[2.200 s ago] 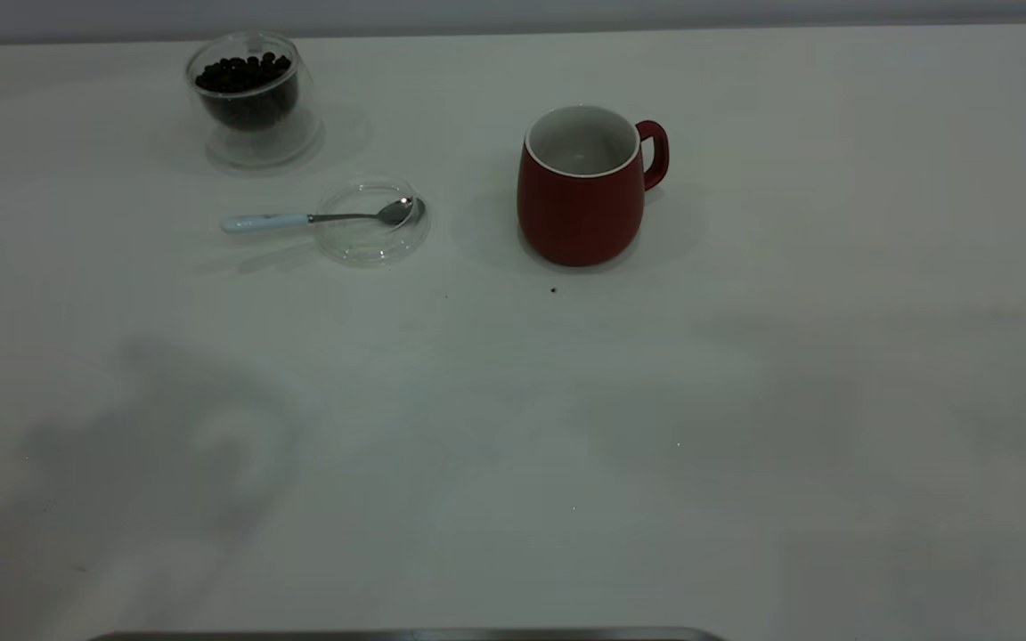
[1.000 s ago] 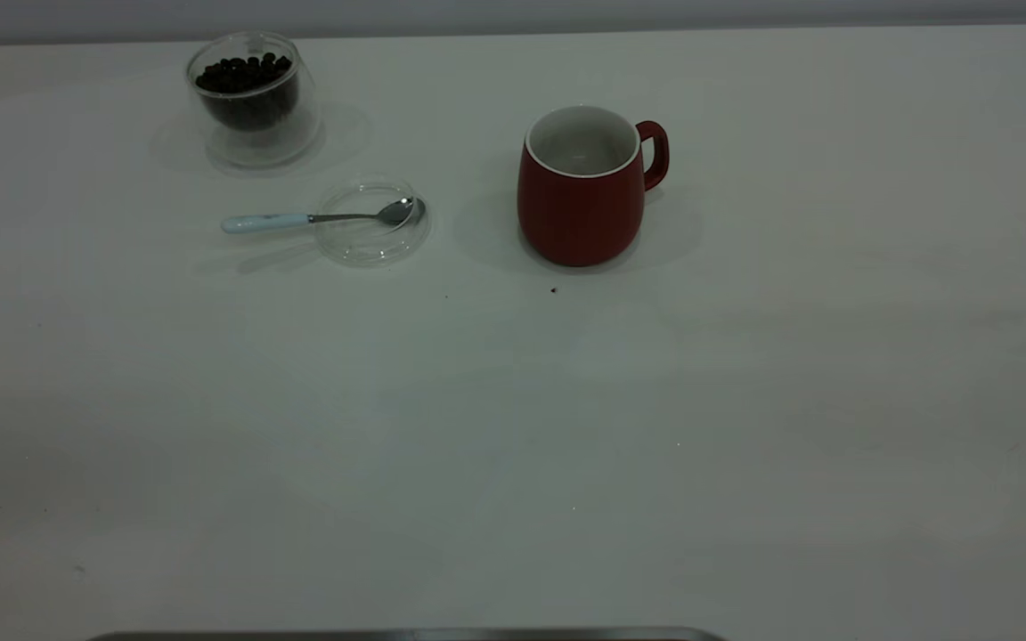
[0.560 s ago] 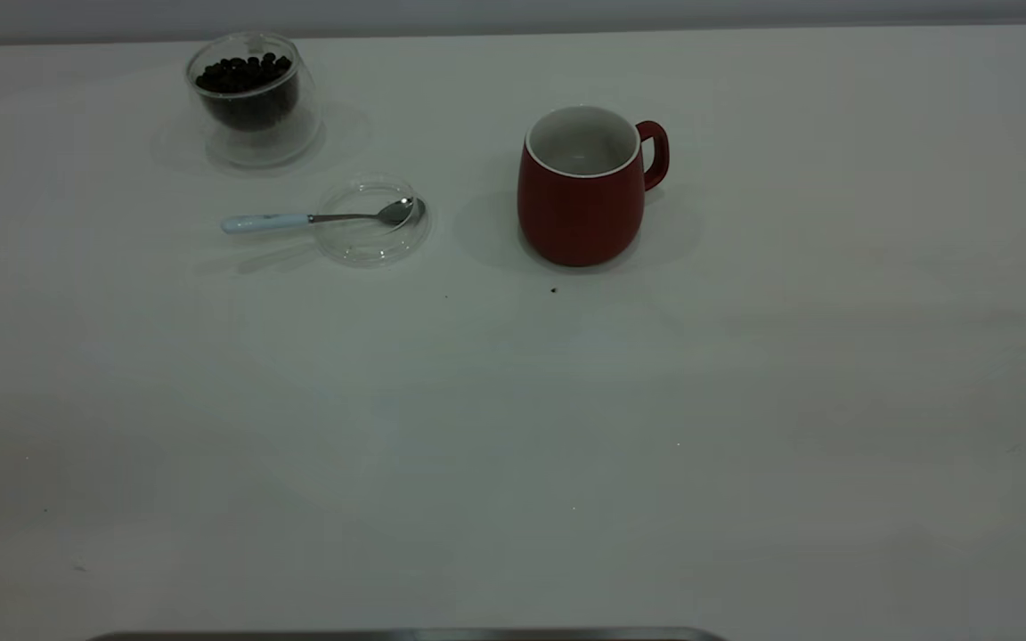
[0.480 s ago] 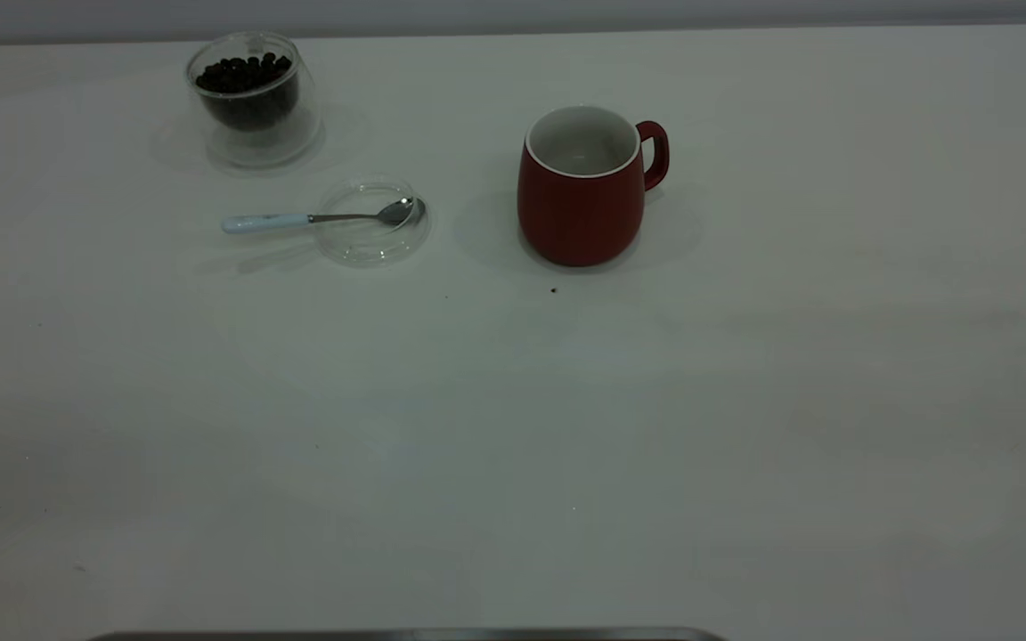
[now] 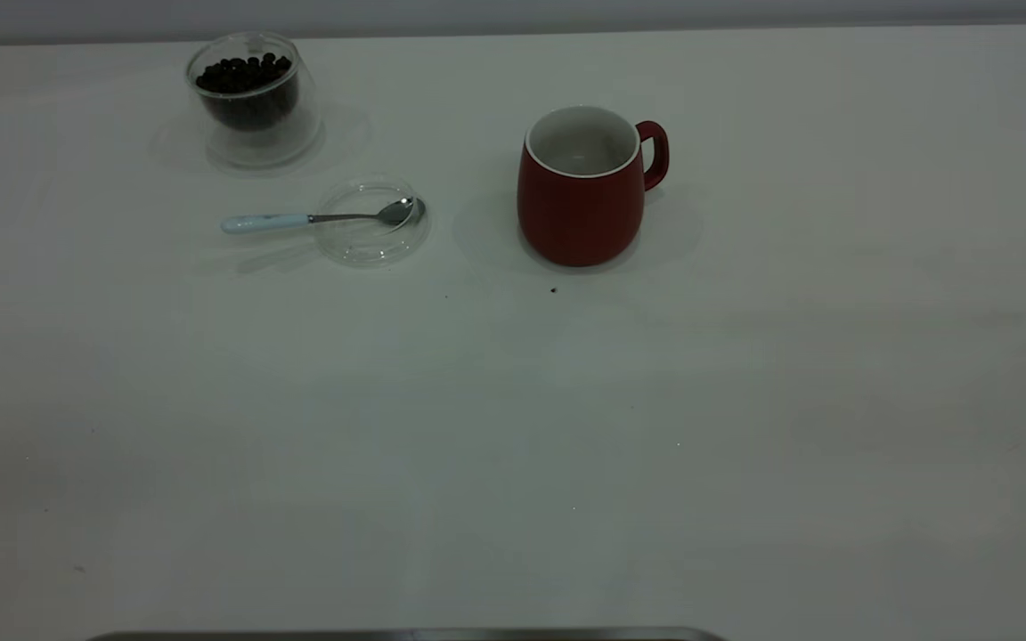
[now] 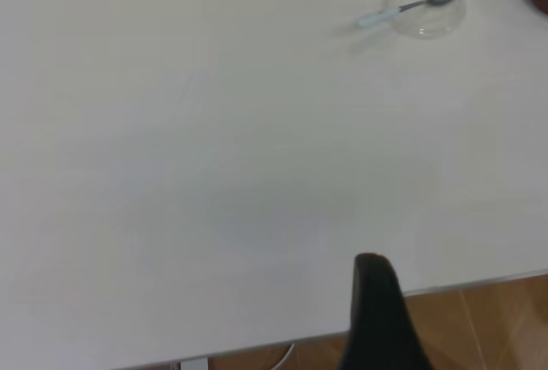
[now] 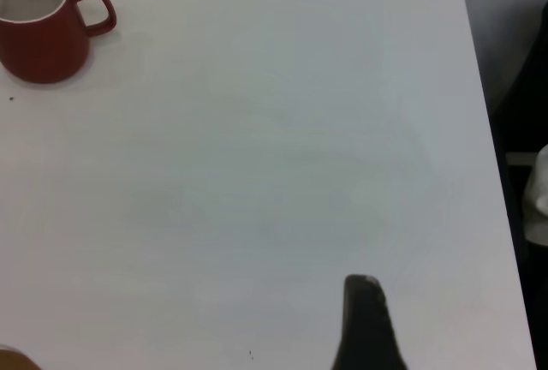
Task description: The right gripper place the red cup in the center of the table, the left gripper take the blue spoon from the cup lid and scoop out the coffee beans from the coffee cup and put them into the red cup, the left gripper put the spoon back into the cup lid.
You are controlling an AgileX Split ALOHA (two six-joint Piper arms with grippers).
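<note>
Nothing moved; red cup (image 5: 580,209) shows no writing.

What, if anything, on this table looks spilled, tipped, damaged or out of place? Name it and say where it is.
Nothing stands out. The coffee cup stands upright with the coffee beans inside it, the blue spoon rests across the cup lid, and the red cup stands upright and looks empty. Only tiny dark specks dot the table.

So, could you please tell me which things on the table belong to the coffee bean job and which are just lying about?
Part of the job:
- red cup
- blue spoon, resting across the cup lid
- coffee cup holding the coffee beans
- table

Just lying about:
- a few tiny dark specks near the red cup
</note>
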